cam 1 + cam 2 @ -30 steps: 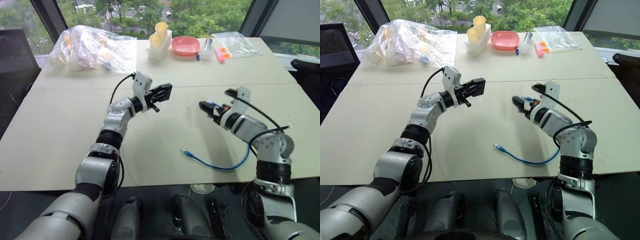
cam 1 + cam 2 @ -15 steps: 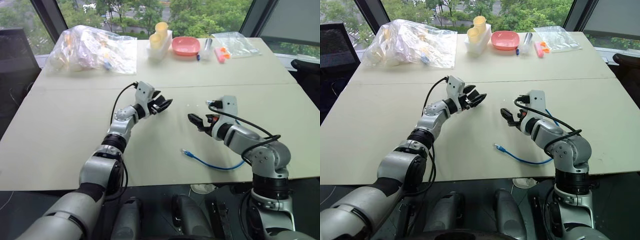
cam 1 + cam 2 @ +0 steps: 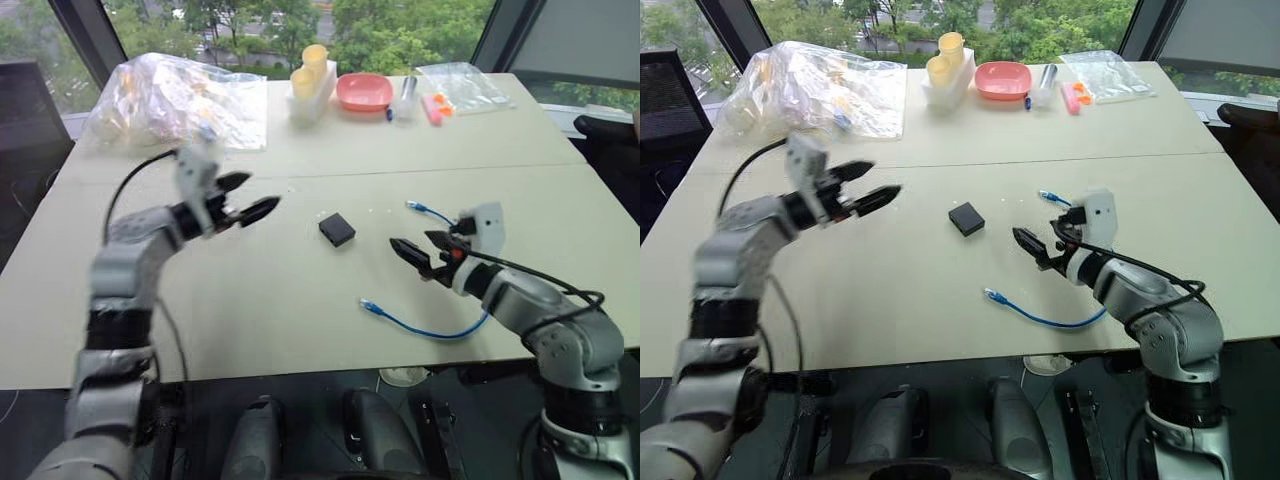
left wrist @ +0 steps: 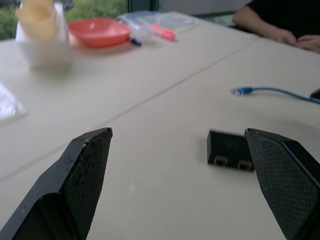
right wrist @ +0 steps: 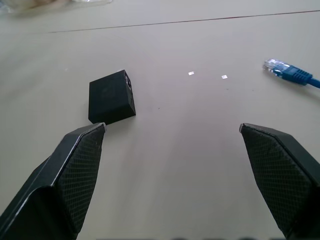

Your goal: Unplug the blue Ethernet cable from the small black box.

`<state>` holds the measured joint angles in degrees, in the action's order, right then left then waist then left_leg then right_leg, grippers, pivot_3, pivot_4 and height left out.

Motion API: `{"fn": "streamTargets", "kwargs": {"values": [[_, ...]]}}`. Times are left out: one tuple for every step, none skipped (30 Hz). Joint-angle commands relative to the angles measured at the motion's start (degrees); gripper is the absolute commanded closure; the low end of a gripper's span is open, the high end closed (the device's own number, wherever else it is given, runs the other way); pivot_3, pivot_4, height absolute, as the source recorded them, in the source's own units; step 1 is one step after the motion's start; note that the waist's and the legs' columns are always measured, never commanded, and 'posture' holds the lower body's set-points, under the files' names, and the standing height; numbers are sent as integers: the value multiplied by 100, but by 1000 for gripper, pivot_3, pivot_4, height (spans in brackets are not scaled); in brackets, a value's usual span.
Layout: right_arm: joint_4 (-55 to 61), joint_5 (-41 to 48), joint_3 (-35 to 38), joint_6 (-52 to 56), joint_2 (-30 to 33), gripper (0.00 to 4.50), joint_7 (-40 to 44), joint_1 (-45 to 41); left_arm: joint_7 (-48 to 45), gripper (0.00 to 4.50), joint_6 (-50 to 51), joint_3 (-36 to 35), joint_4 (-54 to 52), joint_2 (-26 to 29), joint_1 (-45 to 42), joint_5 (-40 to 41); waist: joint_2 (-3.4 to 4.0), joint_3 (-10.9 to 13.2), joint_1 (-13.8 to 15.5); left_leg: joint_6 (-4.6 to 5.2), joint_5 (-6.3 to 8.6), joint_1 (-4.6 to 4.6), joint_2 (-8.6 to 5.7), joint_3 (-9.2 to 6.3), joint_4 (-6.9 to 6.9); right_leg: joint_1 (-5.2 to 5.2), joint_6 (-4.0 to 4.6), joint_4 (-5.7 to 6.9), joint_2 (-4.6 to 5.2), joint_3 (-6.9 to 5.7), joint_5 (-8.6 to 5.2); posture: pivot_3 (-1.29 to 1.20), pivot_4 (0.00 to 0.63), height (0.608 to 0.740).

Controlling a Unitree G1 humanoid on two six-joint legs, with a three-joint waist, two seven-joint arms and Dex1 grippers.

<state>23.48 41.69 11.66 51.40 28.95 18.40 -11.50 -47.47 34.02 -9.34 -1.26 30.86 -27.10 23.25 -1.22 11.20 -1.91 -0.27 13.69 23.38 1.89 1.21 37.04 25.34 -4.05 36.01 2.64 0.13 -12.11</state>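
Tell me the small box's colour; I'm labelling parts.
Matte black; the small black box shows best in the right wrist view.

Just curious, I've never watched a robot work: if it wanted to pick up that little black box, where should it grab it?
Probably across two opposite side edges of the small black box, coming down from above: it lies flat on the table, low and square, with nothing touching it.

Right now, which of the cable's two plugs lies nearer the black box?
The far plug of the blue Ethernet cable, lying apart from the small black box on the right gripper's far side. The other plug lies toward the table's front edge.
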Motion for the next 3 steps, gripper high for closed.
{"fn": "streamTargets", "kwargs": {"values": [[404,-33,-67,-383,204,0,558,232,124,38,456,-206,-821,138,556,363,-1,0,35,-1,0,0,0,0,4,-2,1,-1,2,-1,-3,0,150,740],[438,-41,-97,-429,248,0,664,311,163,38,552,-253,-1032,169,811,431,-2,0,67,-1,0,1,0,2,8,-2,-1,-3,5,0,-7,0,150,740],[461,-22,-102,-452,266,0,737,373,199,38,607,-281,-1212,189,1032,478,-2,0,67,-2,0,0,0,3,14,-4,0,-6,6,0,-8,0,150,740]]}}
